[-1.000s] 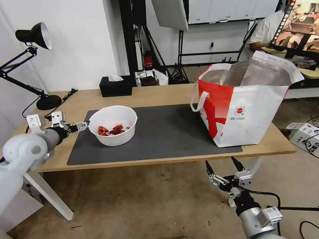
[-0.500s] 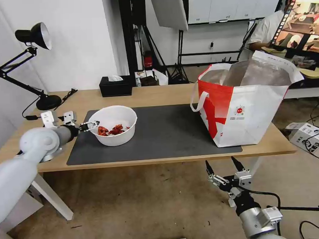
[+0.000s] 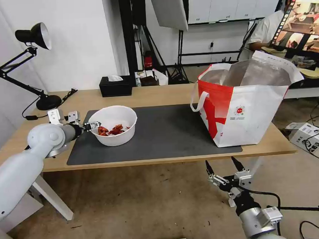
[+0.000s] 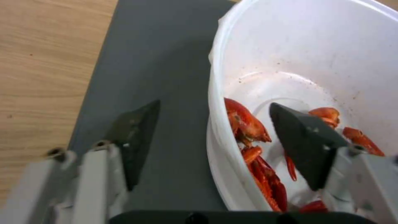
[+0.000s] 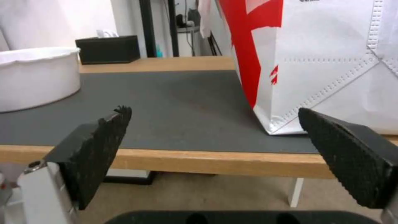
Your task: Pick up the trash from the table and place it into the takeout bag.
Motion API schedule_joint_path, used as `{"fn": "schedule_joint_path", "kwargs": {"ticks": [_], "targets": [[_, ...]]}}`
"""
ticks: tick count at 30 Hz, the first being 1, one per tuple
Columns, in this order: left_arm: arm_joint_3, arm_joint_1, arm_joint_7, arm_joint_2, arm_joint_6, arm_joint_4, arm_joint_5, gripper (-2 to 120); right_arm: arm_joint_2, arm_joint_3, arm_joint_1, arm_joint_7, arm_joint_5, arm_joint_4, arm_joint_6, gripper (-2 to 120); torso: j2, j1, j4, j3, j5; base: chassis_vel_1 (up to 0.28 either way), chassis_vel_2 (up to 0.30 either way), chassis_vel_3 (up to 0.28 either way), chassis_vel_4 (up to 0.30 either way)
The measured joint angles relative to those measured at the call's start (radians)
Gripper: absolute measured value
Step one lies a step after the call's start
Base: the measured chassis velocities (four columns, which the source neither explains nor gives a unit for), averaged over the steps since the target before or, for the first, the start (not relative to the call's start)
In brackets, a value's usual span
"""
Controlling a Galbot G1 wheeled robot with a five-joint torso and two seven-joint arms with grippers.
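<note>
At the far left of the table point(image 3: 158, 94) a black desk lamp point(image 3: 30, 37) stands on its round base, arm folded up and over. The left arm reaches in from that side, low over the wood, and its left pincer point(image 3: 92, 126) sits at the near-left rim of the white bowl point(image 3: 113, 125). In the left wrist view the pincer point(image 4: 211, 137) is spread wide and straddles the bowl point(image 4: 298, 62) wall: one finger is outside, over the dark grey mat point(image 4: 166, 62), the other is inside above the red scraps point(image 4: 248, 130). The fingers have not closed on the rim; it holds nothing.

The bowl rests on the left part of the mat point(image 3: 167, 133), upright, with the scraps point(image 3: 112, 130) lying in its bottom. Behind it, near the back edge of the table, is a black tissue box point(image 3: 115, 86) with a white tissue sticking up.

Further right, well apart from the bowl, the takeout bag point(image 3: 244, 108) stands upright on the right end of the mat, its mouth open and the silver lining showing. A white loop handle hangs down its left side, and a small round red logo sits on the white panel facing the robot.

Below the front edge of the table, roughly under the bag, the right arm is parked with the right pincer point(image 3: 224, 169) pointing up, spread wide and empty. In the right wrist view its two black pads point(image 5: 99, 149) frame the table edge, with the bag point(image 5: 331, 62) just beyond.
</note>
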Motion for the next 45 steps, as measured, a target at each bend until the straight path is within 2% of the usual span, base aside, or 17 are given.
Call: {"fn": "schedule_joint_path", "kwargs": {"ticks": [7, 9, 11, 12, 13, 18, 23, 27, 30, 31, 35, 36, 38, 39, 42, 43, 45], "targets": [[0.005, -0.002, -0.031, -0.004, -0.008, -0.002, 0.001, 38, 0.000, 0.000, 0.000, 0.000, 0.000, 0.000, 0.000, 100, 0.000, 0.000, 0.0000, 0.000, -0.0001, 0.000, 0.000, 0.000, 0.000], [0.005, -0.001, -0.033, -0.004, -0.010, -0.003, 0.001, 32, 0.000, 0.000, 0.000, 0.000, 0.000, 0.000, 0.000, 100, 0.000, 0.000, 0.0000, 0.000, -0.0001, 0.000, 0.000, 0.000, 0.000], [0.005, -0.001, -0.034, -0.003, -0.010, -0.004, 0.000, 30, 0.000, 0.000, 0.000, 0.000, 0.000, 0.000, 0.000, 100, 0.000, 0.000, 0.0000, 0.000, -0.0001, 0.000, 0.000, 0.000, 0.000], [0.004, 0.001, -0.038, -0.002, -0.012, -0.006, 0.000, 21, 0.000, 0.000, 0.000, 0.000, 0.000, 0.000, 0.000, 100, 0.000, 0.000, 0.0000, 0.000, -0.0001, 0.000, 0.000, 0.000, 0.000], [0.004, 0.001, -0.044, -0.001, -0.016, -0.008, 0.001, 18, 0.000, 0.000, 0.000, 0.000, 0.000, 0.000, 0.000, 100, 0.000, 0.000, 0.0000, 0.000, -0.0001, 0.000, 0.000, 0.000, 0.000], [-0.012, 0.009, -0.067, -0.016, -0.058, -0.016, 0.006, 1, 0.000, 0.000, 0.000, 0.000, 0.000, 0.000, 0.000, 100, 0.000, 0.000, 0.0000, 0.000, -0.0001, 0.000, 0.000, 0.000, 0.000], [-0.019, 0.010, -0.062, -0.027, -0.080, -0.041, 0.007, 0, 0.000, 0.000, 0.000, 0.000, 0.000, 0.000, 0.000, 100, 0.000, 0.000, 0.0002, 0.000, -0.0001, 0.000, 0.000, 0.000, 0.000], [-0.009, -0.036, -0.053, -0.039, -0.102, -0.089, 0.002, 0, 0.000, 0.000, 0.000, 0.000, 0.000, 0.000, 0.000, 100, 0.000, 0.000, 0.0002, 0.000, -0.0001, 0.000, 0.000, 0.000, 0.000], [0.051, -0.150, -0.057, -0.055, -0.126, -0.146, -0.026, 0, 0.000, 0.000, 0.000, 0.000, 0.000, 0.000, 0.000, 100, 0.000, 0.000, 0.0001, 0.000, 0.0000, 0.000, 0.000, 0.000, 0.000], [0.051, -0.150, -0.057, -0.055, -0.126, -0.146, -0.026, 0, 0.000, 0.000, 0.000, 0.000, 0.000, 0.000, 0.000, 100, 0.000, 0.000, 0.0001, 0.000, 0.0000, 0.000, 0.000, 0.000, 0.000], [0.180, -0.346, -0.089, -0.109, -0.151, -0.184, -0.079, 0, 0.000, 0.000, 0.000, 0.000, 0.000, 0.000, 0.000, 100, 0.000, 0.000, -0.0001, 0.000, 0.0004, 0.000, 0.000, 0.000, 0.000], [0.180, -0.346, -0.089, -0.109, -0.151, -0.184, -0.079, 0, 0.000, 0.000, 0.000, 0.000, 0.000, 0.000, 0.000, 100, 0.000, 0.000, -0.0001, 0.000, 0.0004, 0.000, 0.000, 0.000, 0.000], [0.246, -0.446, -0.114, -0.159, -0.155, -0.172, -0.105, 0, 0.000, 0.000, 0.000, 0.000, 0.000, 0.000, 0.000, 100, 0.000, 0.000, 0.0001, 0.000, -0.0001, 0.000, 0.000, 0.000, 0.000], [0.246, -0.446, -0.114, -0.159, -0.155, -0.172, -0.105, 0, 0.000, 0.000, 0.000, 0.000, 0.000, 0.000, 0.000, 100, 0.000, 0.000, 0.0001, 0.000, -0.0001, 0.000, 0.000, 0.000, 0.000], [0.327, -0.606, -0.141, -0.241, -0.157, -0.117, -0.135, 0, 0.000, 0.000, 0.000, 0.000, 0.000, 0.000, 0.000, 100, 0.000, 0.000, -0.0002, 0.000, 0.0006, 0.000, 0.000, 0.000, 0.000], [0.327, -0.606, -0.141, -0.241, -0.157, -0.117, -0.135, 0, 0.000, 0.000, 0.000, 0.000, 0.000, 0.000, 0.000, 100, 0.000, 0.000, -0.0002, 0.000, 0.0006, 0.000, 0.000, 0.000, 0.000], [0.375, -0.701, -0.158, -0.310, -0.157, -0.058, -0.152, 0, 0.000, 0.000, 0.000, 0.000, 0.000, 0.000, 0.000, 100, 0.000, 0.000, -0.0001, 0.000, 0.0003, 0.000, 0.000, 0.000, 0.000]]}}
